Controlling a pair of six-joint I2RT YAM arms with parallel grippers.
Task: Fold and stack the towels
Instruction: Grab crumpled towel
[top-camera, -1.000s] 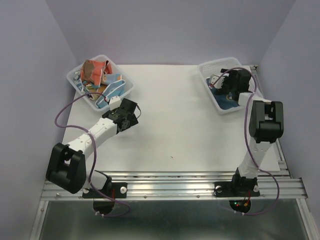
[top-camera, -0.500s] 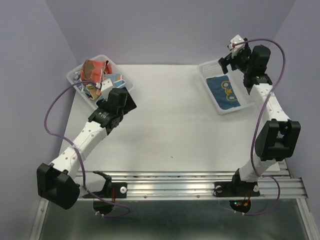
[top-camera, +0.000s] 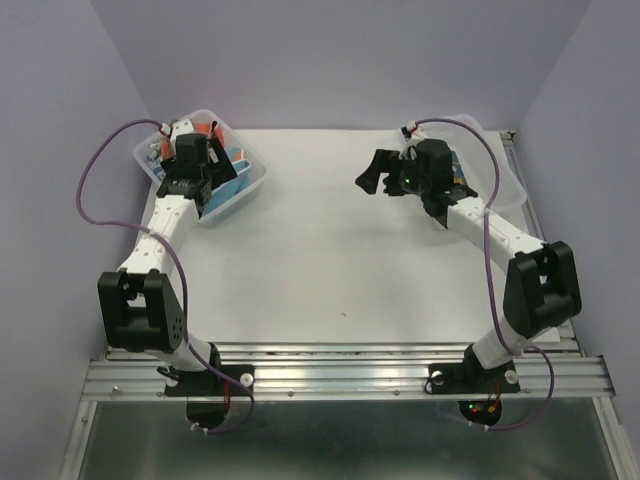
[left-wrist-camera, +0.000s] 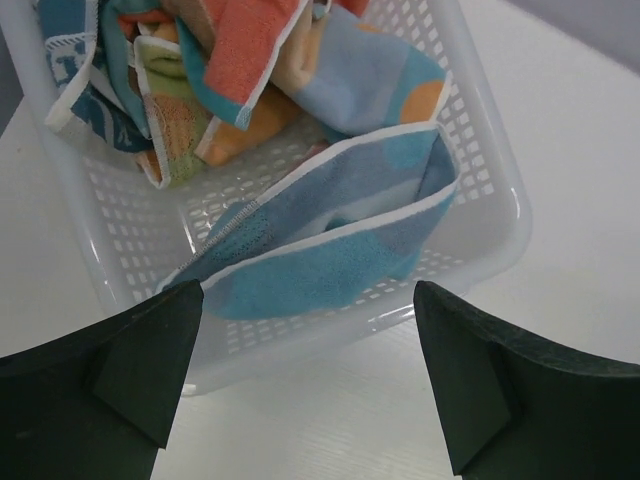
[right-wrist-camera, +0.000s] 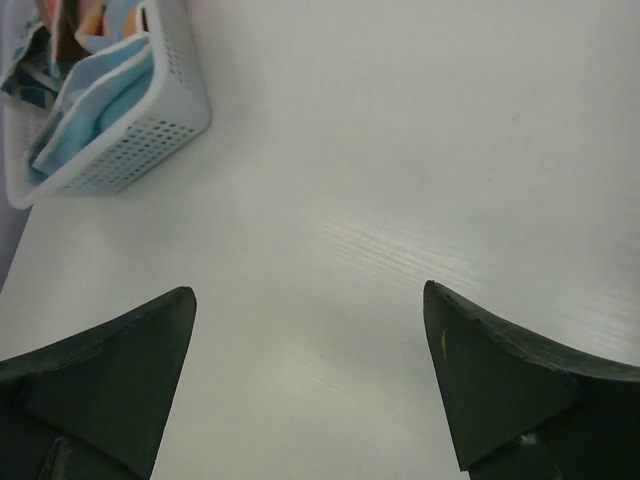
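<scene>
Left gripper (top-camera: 198, 188) is over the left basket (top-camera: 252, 178) at the far left corner of the table (top-camera: 330, 260), pointing down at it, jaws spread wide apart, nothing between them. In the left wrist view the two dark fingers (left-wrist-camera: 110, 380) sit low in the frame on either side of the basket's near wall, and neither shows any contact with cloth. Most of the towels (left-wrist-camera: 300, 130) are bunched in that basket: a blue towel (left-wrist-camera: 330, 255) with a white hem lies loosely doubled over along the near side, with a crumpled heap behind it of an orange towel (left-wrist-camera: 250, 40), a pale blue one with an orange spot (left-wrist-camera: 375, 85) and a teal-and-white one (left-wrist-camera: 75, 60) at the left end. None is on the table surface. Right gripper (top-camera: 378, 175) is out over the far middle of the table, facing left toward the left basket, jaws also wide apart and empty. Its wrist view shows bare white tabletop between its fingers (right-wrist-camera: 110, 370), with the left basket up in the top-left corner. The right basket (top-camera: 505, 185) is at the far right, mostly behind the right arm, with a folded blue towel with a yellow pattern in it.
</scene>
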